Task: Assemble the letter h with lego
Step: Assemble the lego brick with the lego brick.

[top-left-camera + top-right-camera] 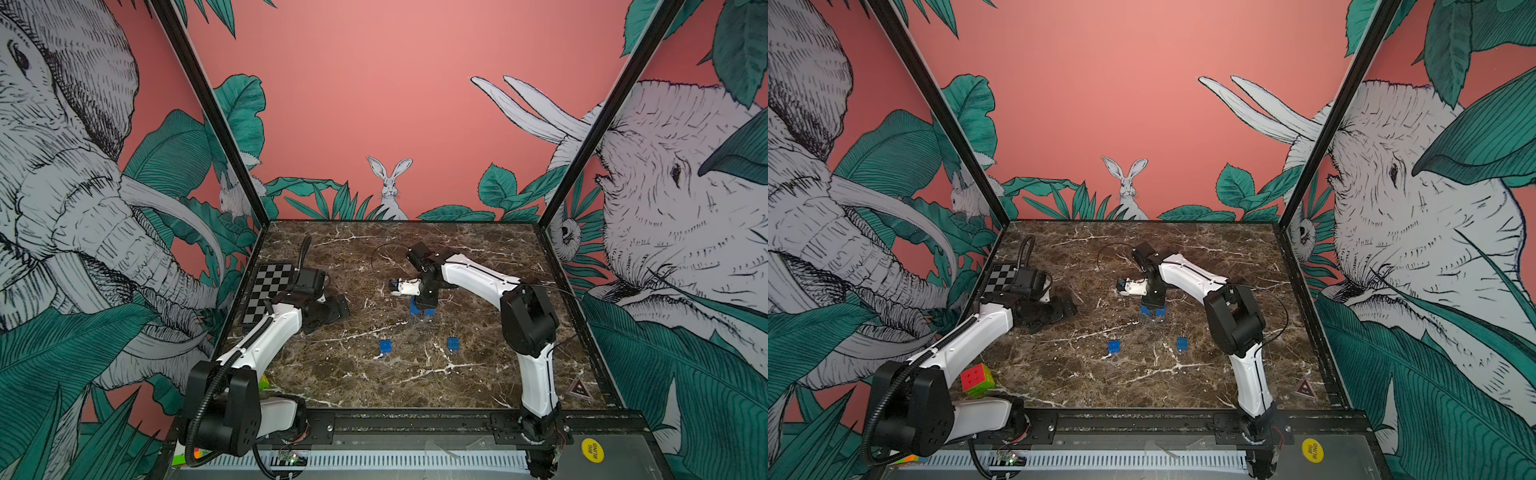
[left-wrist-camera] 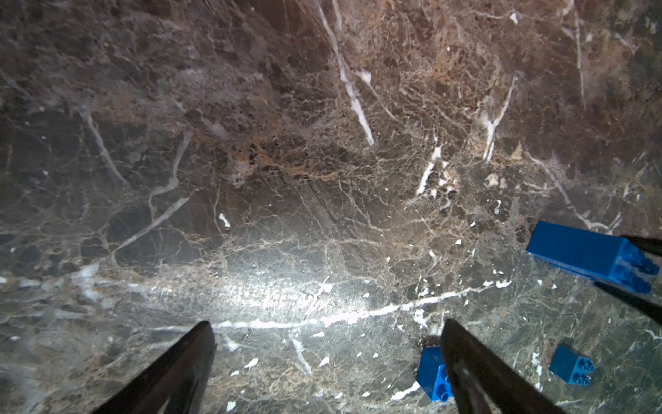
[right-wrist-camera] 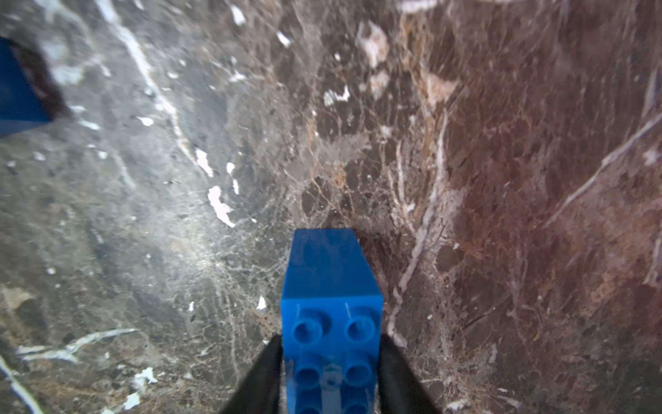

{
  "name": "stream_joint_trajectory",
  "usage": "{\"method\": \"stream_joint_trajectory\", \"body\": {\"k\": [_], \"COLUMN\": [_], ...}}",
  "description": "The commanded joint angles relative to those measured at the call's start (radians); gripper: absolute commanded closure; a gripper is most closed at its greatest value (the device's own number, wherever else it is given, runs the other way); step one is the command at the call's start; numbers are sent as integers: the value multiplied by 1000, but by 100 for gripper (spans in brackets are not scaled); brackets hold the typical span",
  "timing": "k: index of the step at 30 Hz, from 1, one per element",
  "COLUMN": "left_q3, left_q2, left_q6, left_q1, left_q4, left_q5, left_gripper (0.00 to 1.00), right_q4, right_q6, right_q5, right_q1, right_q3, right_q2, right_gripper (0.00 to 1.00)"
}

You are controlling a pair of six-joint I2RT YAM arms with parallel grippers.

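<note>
Blue lego stack (image 3: 331,272) stands in the middle of the desk (image 3: 143,215), right fingers (image 3: 265,372) hugging its studded top; squeezing or loose, I cannot tell. Left fingers (image 2: 172,372) sit wide apart. I think opening slowly and lifting straight up keeps it from tipping.

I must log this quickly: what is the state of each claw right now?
Left claw: open, holding nothing.
Right claw: fingers on both sides of a blue lego; whether it grips cannot be told.
</note>
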Motion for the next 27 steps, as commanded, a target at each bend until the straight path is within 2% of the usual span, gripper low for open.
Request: {"method": "stream_joint_trajectory", "body": {"k": [1, 5, 6, 7, 17, 21, 24, 27], "left_q3": [5, 9, 11, 13, 29, 45, 57, 67], "left_q2": [-11, -11, -9, -10, -6, -8, -4, -6], "left_q6": [5, 4, 5, 6, 9, 20, 30, 46], "left_q1": [-5, -4, -6, -6, -6, -6, -6, -8], "left_q4": [-15, -17, -17, -19, -27, -39, -49, -65], "left_q5": [-13, -12, -13, -13, -12, -18, -16, -16], "left_gripper": [1, 1, 1, 1, 1, 1, 1, 1], "right_q4": [-17, -13, -7, -4, 23, 114, 206, 250], "right_q6": [3, 4, 4, 2, 21, 30, 76, 179], "right_q5": [33, 46, 52, 54, 43, 59, 55, 27], "right_q1": [6, 9, 11, 12, 20, 21, 31, 46], "right_q3": [-23, -16, -15, -14, 13, -52, -100, -128], "right_q2": [24, 11, 5, -2, -134, -248, -353, -444], "right_gripper": [44, 26, 3, 1, 1, 1, 1, 2]}}
